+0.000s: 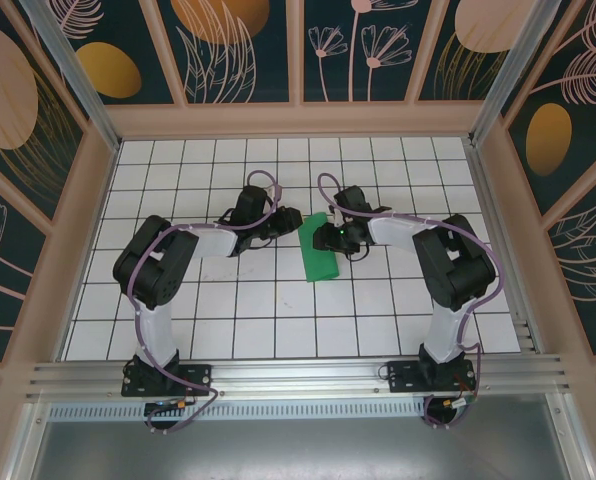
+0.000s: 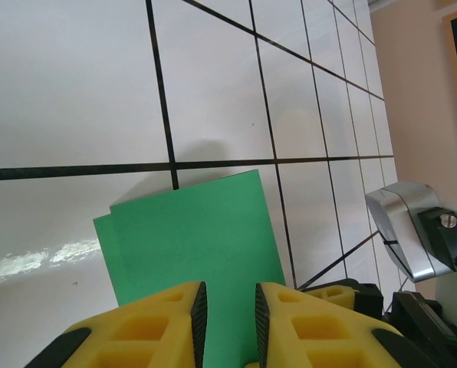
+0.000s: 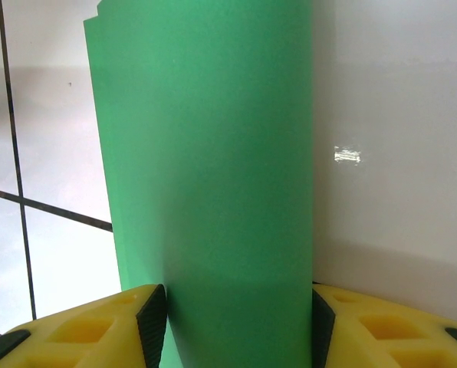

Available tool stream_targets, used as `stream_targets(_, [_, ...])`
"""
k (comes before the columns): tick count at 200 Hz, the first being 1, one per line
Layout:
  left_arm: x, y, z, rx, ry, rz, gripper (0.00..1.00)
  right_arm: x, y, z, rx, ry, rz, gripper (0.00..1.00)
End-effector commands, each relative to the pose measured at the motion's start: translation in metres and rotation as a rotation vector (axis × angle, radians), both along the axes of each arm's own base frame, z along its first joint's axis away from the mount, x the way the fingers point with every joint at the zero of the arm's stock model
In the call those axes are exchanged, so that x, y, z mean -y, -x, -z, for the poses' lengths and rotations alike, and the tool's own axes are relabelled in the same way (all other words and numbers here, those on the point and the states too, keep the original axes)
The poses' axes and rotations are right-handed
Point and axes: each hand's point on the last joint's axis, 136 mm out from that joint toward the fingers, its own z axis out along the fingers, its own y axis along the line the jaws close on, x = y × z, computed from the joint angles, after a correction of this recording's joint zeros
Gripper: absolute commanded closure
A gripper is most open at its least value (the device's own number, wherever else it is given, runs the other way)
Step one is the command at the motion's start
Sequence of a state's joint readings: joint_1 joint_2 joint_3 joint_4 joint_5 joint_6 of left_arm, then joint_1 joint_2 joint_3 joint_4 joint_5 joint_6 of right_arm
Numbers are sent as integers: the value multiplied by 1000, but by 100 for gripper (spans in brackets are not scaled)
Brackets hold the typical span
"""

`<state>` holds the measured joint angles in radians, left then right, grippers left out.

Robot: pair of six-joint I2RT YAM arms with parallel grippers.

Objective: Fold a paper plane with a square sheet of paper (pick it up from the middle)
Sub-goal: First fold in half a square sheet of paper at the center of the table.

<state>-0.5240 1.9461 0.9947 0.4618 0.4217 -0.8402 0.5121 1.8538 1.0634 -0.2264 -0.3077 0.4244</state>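
We see the left gripper, yellow fingers a narrow slit apart, at the left side of the folded green paper sheet. The right gripper straddles the sheet with its fingers spread; we cannot tell whether it clamps it. The sheet lies mid-table on the white grid table.

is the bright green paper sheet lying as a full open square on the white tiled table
No, in the top view the bright green paper sheet is a narrow oblong, clearly longer than it is wide.
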Motion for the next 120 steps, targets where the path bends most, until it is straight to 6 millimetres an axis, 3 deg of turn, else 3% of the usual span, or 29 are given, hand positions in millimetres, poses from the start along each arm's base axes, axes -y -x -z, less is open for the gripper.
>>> stream_targets(1, [4,1,7,-18,5,11,75,13,11,37,-72,100,20,46])
stream_targets(120, [1,-3,13,-28,-19,-12,75,17,29,57,-76,161,-91,44])
